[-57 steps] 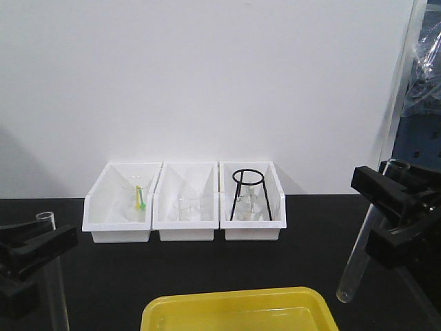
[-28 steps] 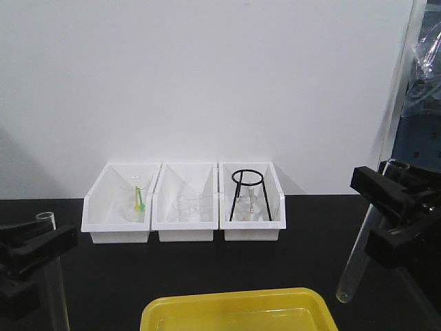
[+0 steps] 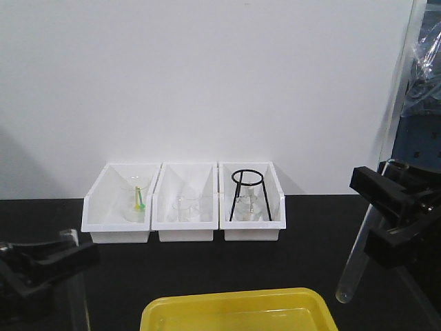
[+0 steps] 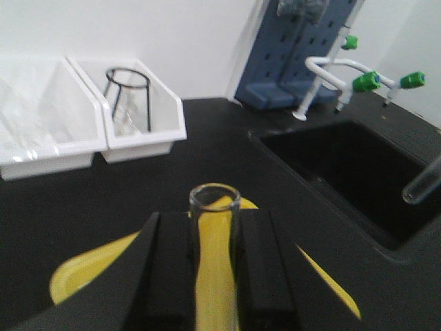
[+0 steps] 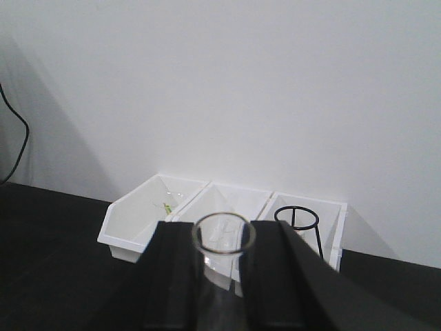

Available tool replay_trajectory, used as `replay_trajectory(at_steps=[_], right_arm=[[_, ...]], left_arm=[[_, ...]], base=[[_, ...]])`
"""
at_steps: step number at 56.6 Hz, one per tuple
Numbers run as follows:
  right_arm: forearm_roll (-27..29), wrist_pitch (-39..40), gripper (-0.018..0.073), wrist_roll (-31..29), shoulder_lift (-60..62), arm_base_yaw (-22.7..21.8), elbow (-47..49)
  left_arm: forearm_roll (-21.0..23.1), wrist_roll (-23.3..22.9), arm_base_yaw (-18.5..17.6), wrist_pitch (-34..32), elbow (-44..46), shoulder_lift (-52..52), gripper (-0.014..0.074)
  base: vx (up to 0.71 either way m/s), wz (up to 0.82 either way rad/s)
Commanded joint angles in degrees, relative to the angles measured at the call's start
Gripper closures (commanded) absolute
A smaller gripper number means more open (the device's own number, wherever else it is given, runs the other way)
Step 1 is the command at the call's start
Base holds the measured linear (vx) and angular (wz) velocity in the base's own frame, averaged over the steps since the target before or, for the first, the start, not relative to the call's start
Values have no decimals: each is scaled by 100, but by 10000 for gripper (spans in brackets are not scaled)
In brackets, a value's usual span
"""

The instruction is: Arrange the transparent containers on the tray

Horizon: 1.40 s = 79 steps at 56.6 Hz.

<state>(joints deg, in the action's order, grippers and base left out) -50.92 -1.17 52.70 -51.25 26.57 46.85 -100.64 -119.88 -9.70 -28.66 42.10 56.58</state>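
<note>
Left tube: a long, slim clear glass test tube (image 4: 215, 276) is standing upright, rim up, near the table's near-left corner.
Left gripper (image 4: 215, 231): its black fingers are closing narrowly on that tube just under the rim.
Right tube: a second clear glass test tube (image 3: 353, 265) is hanging tilted, rounded end down, towards the black table's (image 3: 310, 227) right edge.
Right gripper (image 5: 222, 289): it is clamping this tube near the rim.
Tray: the shallow bright yellow plastic tray (image 3: 234, 296) is sitting at the middle of the near edge, with neither tube in it yet.
Handling: the tubes are probably light, stiff, slick and brittle, and likely to roll. A gentle grasp near the rim is looking wise, lowering each tube flat.
</note>
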Motion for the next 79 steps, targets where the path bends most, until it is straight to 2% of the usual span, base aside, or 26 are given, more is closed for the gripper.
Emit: replay_trajectory(at_steps=[1, 6, 15, 26, 35, 45, 55, 63, 69, 79], right_arm=[[-28, 300, 571, -1, -78, 0, 170], [-28, 300, 571, -1, -219, 0, 170], [-28, 274, 571, -1, -467, 0, 170], [-28, 20, 571, -1, -609, 0, 170], [-33, -180, 571, -1, -622, 0, 170], [-53, -229, 571, -20, -622, 0, 170], [-53, -229, 571, -20, -628, 0, 170], [-15, -285, 571, -14, -740, 0, 165], [85, -356, 571, 3, -1086, 0, 154], [247, -437, 571, 3, -1981, 0, 160]], left_arm=[[68, -147, 1, -434, 303, 488, 596], [455, -147, 1, -809, 566, 1181, 596], [1047, -147, 1, -860, 1109, 2516, 596], [1413, -147, 1, -1391, 1482, 3908, 596], [1683, -147, 1, -1395, 1489, 4753, 583], [1710, -147, 1, -1395, 1489, 5132, 482], [1713, -142, 1, -1311, 1489, 5221, 300], [1705, -142, 1, -1287, 1489, 5221, 190], [1711, -142, 1, -1330, 1489, 5214, 157], [1727, -142, 1, -1673, 1489, 5209, 156]], base=[[0, 0], [0, 0], [0, 0], [0, 0], [0, 0], [0, 0], [0, 0], [0, 0], [0, 0], [0, 0]])
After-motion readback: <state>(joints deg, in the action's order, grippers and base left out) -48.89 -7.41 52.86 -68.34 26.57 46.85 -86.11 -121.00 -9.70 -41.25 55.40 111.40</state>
